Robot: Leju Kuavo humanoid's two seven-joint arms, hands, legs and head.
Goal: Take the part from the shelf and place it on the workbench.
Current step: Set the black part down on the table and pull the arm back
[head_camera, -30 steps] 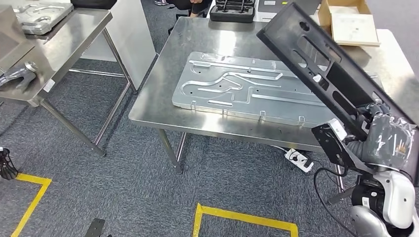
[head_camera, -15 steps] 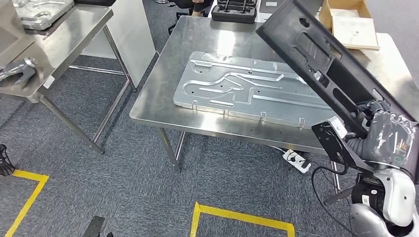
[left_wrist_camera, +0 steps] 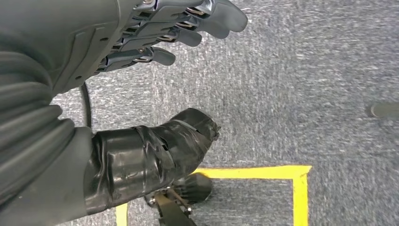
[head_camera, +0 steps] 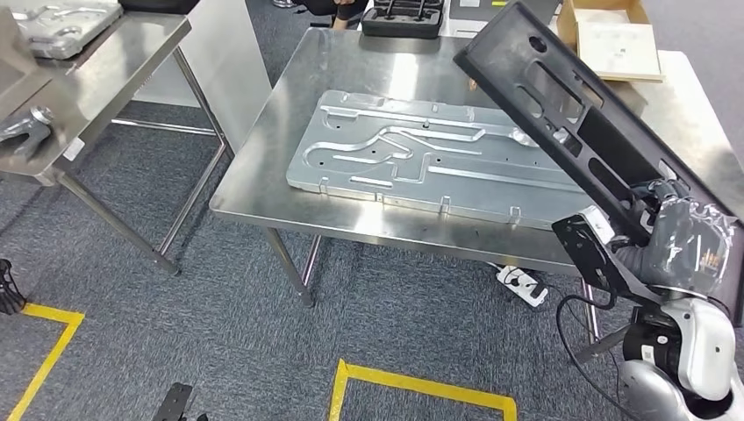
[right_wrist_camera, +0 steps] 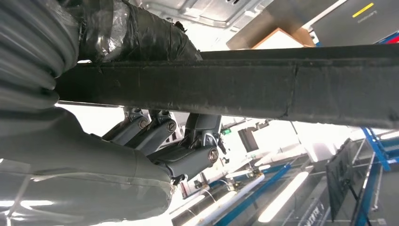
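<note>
While the right hand (head_camera: 680, 230) grips the black part (head_camera: 579, 123) at its lower end, tilted above the worktop (head_camera: 263, 189), and the empty left hand (left_wrist_camera: 141, 52) hangs open, transport is apparently ending; next, lower it flat beside the metal panel (head_camera: 421, 158).

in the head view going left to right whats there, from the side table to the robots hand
Steel side table → white cabinet panel → workbench → embossed metal plate lying flat on it → black part, tilted above the bench → right hand gripping the part's lower end.
</note>
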